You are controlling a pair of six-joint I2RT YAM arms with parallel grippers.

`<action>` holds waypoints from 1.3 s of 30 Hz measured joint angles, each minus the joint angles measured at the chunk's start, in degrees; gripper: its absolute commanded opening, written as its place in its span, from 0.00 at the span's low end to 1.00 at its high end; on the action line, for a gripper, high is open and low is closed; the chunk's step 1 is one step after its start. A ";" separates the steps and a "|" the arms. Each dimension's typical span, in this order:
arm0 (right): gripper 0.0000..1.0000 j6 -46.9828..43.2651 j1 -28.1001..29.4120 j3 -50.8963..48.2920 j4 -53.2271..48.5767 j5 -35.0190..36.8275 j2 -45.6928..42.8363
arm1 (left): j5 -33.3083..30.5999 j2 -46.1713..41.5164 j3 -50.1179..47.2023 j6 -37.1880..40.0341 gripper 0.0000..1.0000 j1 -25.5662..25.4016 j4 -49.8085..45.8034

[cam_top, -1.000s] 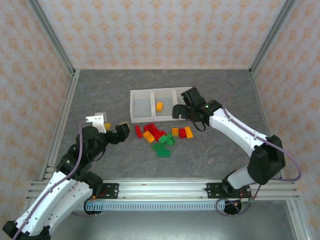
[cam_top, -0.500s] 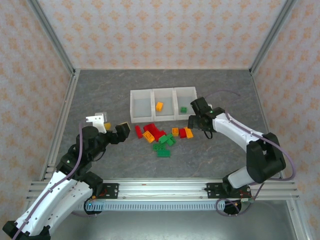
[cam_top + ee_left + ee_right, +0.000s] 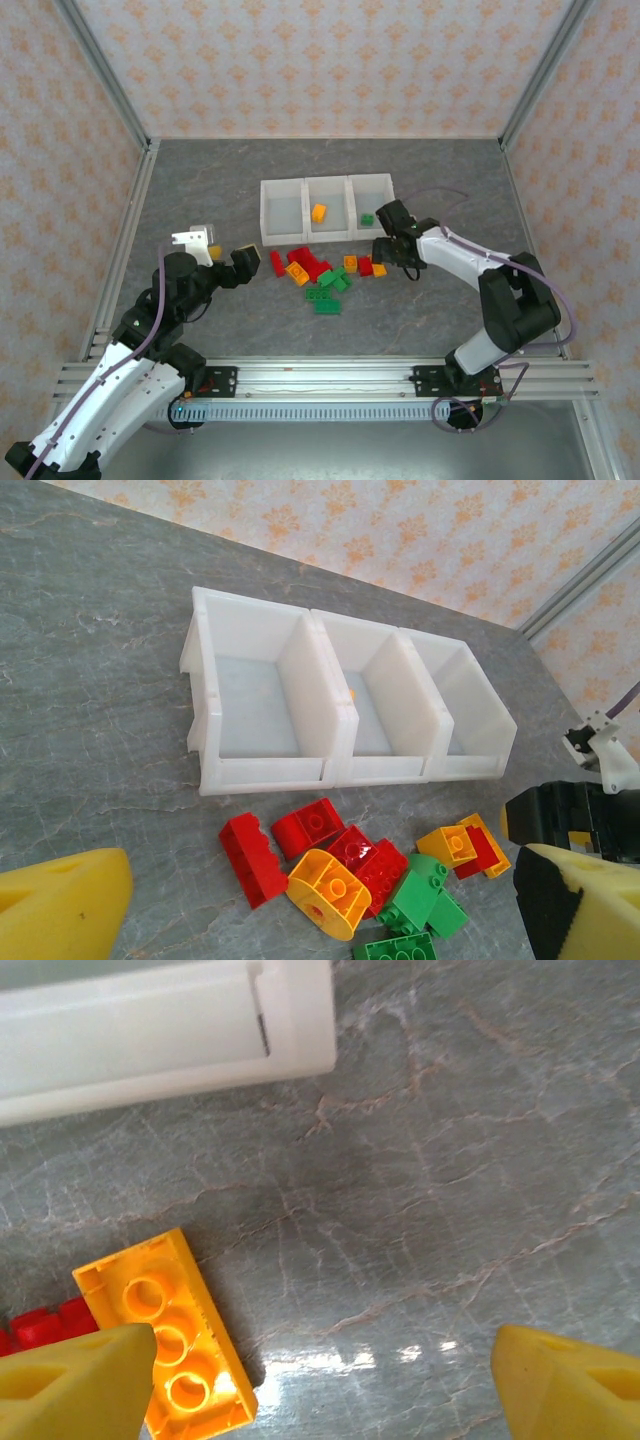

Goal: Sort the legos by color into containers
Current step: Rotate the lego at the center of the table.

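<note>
- The grey table point(image 3: 200, 190) carries everything, and the 2 arms reach in from its near edge.
- The tray point(image 3: 283, 186) of 3 white bins sits at the far middle. Its middle bin holds 1 orange piece point(image 3: 318, 212) and its right bin holds 1 green piece point(image 3: 367, 219).
- The loose bricks point(image 3: 320, 272), red, orange and green, lie in a cluster on the table just in front of the tray.
- The left gripper point(image 3: 245, 262) hangs at the left end of that cluster, fingers spread wide and holding nothing. The red bricks are the ones nearest to it.
- The right gripper point(image 3: 325, 1380) hovers low over the right end of the cluster, its yellow fingers point(image 3: 70, 1380) also spread wide and holding nothing.
- The end orange brick point(image 3: 165, 1335) is the likely next pick, and the right arm is clearly the nearer one. It lies upside down, off-centre, partly under 1 finger and touching a red brick point(image 3: 35, 1325). Its long axis runs steeply across the line between the fingers, so the gripper probably needs a sideways shift to centre it before the fingers close on its narrow width.
</note>
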 measured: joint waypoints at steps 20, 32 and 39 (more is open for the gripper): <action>0.83 -2.43 5.38 -0.28 4.39 -7.91 1.38 | 0.00 0.00 0.00 0.00 0.99 0.00 0.00; 0.77 -2.86 5.42 -1.18 8.46 -17.55 0.94 | 0.00 0.02 0.00 0.00 0.99 0.00 0.00; 0.84 -3.37 5.16 -0.28 6.36 -14.47 -3.37 | 0.02 0.96 0.00 0.00 0.99 0.00 0.22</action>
